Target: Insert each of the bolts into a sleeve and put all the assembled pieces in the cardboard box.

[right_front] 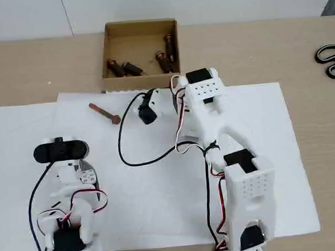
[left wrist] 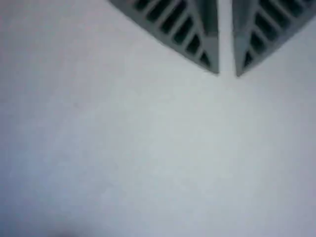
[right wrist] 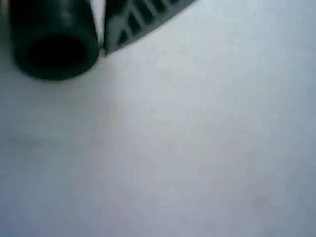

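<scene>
2 fingers of the left gripper point(left wrist: 226, 69) stand nearly together on nothing; well ahead of their tips 1 loose bolt point(right_front: 104, 113) lies flat on the paper point(right_front: 162, 217), near the fingers of the right gripper point(right wrist: 101, 42), which pinch a dark sleeve point(right wrist: 54, 47). Stiff, light and likely to roll, the bolt looks best taken mid-shank, clear of its head.

sleeve point(right wrist: 52, 47): dark, open end facing camera | touching the ribbed gripper point(right wrist: 102, 48) | white paper point(right wrist: 187, 148) beneath
</scene>
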Robot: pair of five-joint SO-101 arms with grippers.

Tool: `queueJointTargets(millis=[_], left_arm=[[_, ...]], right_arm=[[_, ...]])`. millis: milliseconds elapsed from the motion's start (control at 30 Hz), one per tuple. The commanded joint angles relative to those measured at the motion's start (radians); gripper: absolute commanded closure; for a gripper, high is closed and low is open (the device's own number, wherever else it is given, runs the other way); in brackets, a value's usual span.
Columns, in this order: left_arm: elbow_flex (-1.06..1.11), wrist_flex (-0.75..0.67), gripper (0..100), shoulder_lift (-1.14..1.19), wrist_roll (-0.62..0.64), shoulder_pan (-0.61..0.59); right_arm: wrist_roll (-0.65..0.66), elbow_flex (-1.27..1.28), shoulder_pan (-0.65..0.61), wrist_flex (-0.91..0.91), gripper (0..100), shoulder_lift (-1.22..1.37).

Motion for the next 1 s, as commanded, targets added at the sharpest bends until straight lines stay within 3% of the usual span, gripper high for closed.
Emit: queueJointTargets(millis=[0, 133, 333, 567, 733, 967], left_arm=[[-0.004, -0.020, 99, -0.008, -0.005, -0.008], [-0.004, -0.020, 99, -0.008, -0.005, -0.008], [-0.004, -0.020, 99, -0.008, -0.005, -0.008], [-0.004, -0.023, 99, -0.008, -0.005, -0.008], [-0.001, -0.043, 99, -0.008, -0.005, -0.005], [-0.002, -0.041, 99, -0.008, -0.003, 0.029]], right_arm=[[0.003, -0.020, 0.024, -0.008, 87.0, 0.012], [0.003, -0.020, 0.021, -0.008, 99.6, 0.042], [-0.009, -0.040, 0.015, 0.001, 99.0, 0.022], [-0.138, -0.152, 0.007, 0.053, 99.5, -0.137], [-0.324, -0.164, 0.007, 0.142, 99.6, -0.265], [-0.506, -0.127, 0.093, 0.153, 99.5, -0.484]])
